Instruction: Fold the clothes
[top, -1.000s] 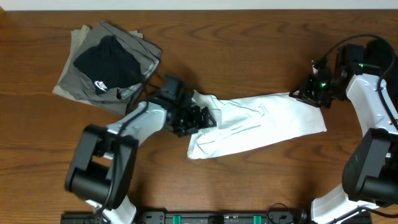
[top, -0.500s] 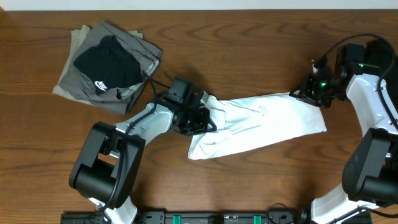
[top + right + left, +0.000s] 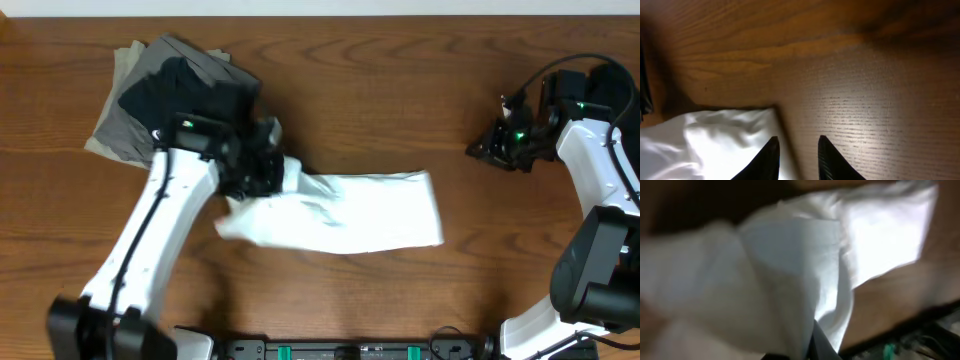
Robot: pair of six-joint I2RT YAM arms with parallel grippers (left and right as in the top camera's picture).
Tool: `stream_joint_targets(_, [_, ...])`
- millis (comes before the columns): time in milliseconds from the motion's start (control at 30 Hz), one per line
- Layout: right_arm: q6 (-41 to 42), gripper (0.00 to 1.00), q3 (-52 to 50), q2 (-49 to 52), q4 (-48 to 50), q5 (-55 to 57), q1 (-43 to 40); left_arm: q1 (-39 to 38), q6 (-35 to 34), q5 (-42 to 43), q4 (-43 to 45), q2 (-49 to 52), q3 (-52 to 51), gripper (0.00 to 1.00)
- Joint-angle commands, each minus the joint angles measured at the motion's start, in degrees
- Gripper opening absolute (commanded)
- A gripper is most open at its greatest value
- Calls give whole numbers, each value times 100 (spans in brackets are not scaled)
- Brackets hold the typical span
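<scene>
The white garment (image 3: 345, 212) lay on the table (image 3: 400, 80) as a long, loosely flattened band. Its nearer end sat just beside the stack of folded clothes (image 3: 122, 120) and its other end lay well apart from that stack. The long axis ran straight away from the stack, nearly level across the overhead view, and the end far from the stack was cut fairly square.

The left fingers (image 3: 262, 172) sat on the end nearest the stack. They appeared closed on the cloth, which bunched and rose there (the left wrist view was blurred, so this is read from the gather of the fabric). The right fingers (image 3: 768, 160) hovered farther from the stack than the garment's far end, parted by a narrow gap and holding nothing, with bare wood showing between them.

The fabric looked thin, light and limp. It would probably sag and crease wherever it was unsupported, and it should slide easily over the smooth wood. A single pinch would likely only drag it into a rope. The better hold seemed to be the two corners of one short end, pinched at the hem (one for each arm) so the edge stayed taut.
</scene>
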Motion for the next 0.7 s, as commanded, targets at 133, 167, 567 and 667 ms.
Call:
stream_joint_targets(133, [-63, 24, 17, -175, 22, -96, -15, -702, 199, -612, 229, 280, 249, 6])
stream_joint_targets(167, [-63, 24, 17, -175, 22, -98, -15, -841, 68, -610, 310, 369, 249, 6])
stream_joint_targets(567, [-63, 24, 17, -175, 22, -136, -11, -2806, -1005, -595, 1534, 1381, 249, 37])
stream_joint_targets(667, [-63, 25, 17, -175, 22, -136, -11, -3040, -1003, -616, 1554, 1375, 256, 51])
